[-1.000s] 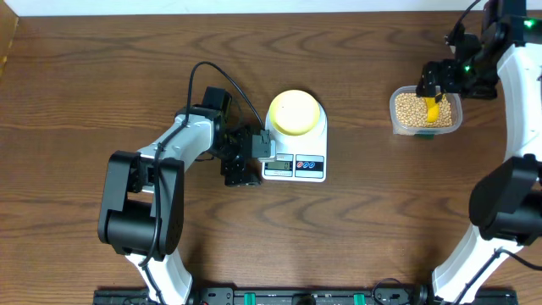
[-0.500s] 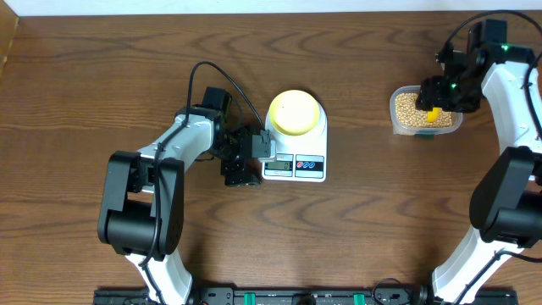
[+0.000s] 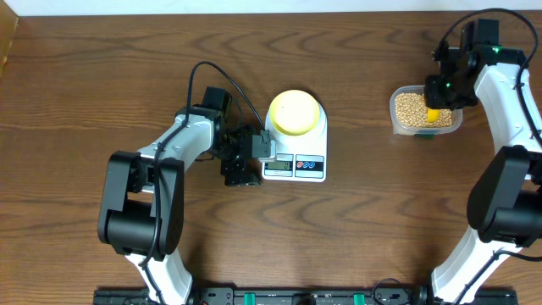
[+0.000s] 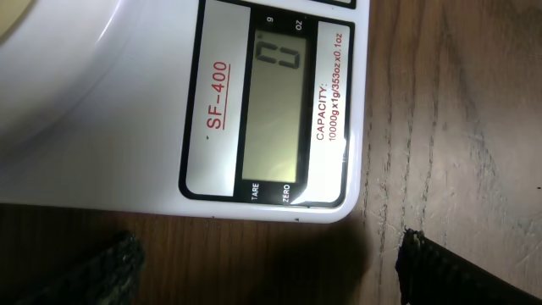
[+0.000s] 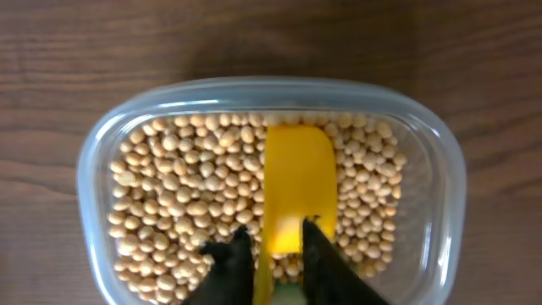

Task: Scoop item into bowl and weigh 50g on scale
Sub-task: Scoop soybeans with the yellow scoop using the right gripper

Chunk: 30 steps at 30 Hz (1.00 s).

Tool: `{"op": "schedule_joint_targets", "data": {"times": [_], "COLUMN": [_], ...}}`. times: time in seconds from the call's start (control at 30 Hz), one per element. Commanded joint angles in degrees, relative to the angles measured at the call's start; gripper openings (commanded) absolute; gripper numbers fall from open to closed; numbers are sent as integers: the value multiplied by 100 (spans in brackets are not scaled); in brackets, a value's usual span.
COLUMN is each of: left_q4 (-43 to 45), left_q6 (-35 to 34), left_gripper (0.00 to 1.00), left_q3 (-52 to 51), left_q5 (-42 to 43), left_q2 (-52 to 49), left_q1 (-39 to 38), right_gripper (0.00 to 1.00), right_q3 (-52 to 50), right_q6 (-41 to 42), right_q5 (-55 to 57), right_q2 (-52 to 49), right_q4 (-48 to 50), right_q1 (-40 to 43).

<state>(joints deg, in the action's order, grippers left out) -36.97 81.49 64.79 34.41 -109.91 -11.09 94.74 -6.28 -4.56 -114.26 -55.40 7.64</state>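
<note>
The item, a heap of tan beans (image 5: 195, 195), fills a clear plastic tub (image 5: 440, 169) at the table's far right (image 3: 395, 119). A yellow scoop (image 5: 296, 178) lies in the beans. My right gripper (image 5: 277, 227) is over the tub (image 3: 436, 91), its fingers closed on the scoop's handle from both sides. The pale yellow-green bowl (image 3: 294, 112) stands on the white scale (image 3: 295, 165). My left gripper (image 4: 271, 271) is open beside the scale's display corner (image 4: 275, 110), with bare table between its fingers (image 4: 114, 267).
The scale's display shows 0. A black cable (image 3: 199, 80) loops above the left arm. Wood-grain table top stretches between the scale and the tub.
My right gripper has shifted over the tub and closed from wide open onto the scoop's handle. The left arm, scale and bowl have not moved.
</note>
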Motion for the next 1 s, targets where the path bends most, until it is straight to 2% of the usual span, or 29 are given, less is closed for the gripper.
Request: {"op": "schedule_joint_targets", "data": {"times": [0.0,0.07,0.27,0.57,0.73,0.9,0.97], "left_q4": [-2,-2,-2,-2,-2,-2,-2], "left_q6": [98,98,98,101,98,98,101], "left_gripper": [97,98,98,97,97,98,98], "left_q3": [-61,-61,-61,-61,-61,-61,-61], "left_q5": [72,70,72,72,72,72,72], "left_q2": [-35,-35,-35,-35,-35,-35,-35], "left_q1": [-11,-11,-11,-11,-11,-11,-11], "right_gripper": [18,18,1,1,1,1,4], "right_q3": [-9,-9,-42,-42,-116,-208,-208], "right_q6": [24,24,4,0,-131,-131,-136], "right_q5": [122,120,463,369,-260,-273,-271], "right_q2": [35,35,35,35,35,35,35], "right_q4": [-57,-127,-168,162,173,245,304], "right_q1": [-9,-9,-7,-7,0,85,127]}}
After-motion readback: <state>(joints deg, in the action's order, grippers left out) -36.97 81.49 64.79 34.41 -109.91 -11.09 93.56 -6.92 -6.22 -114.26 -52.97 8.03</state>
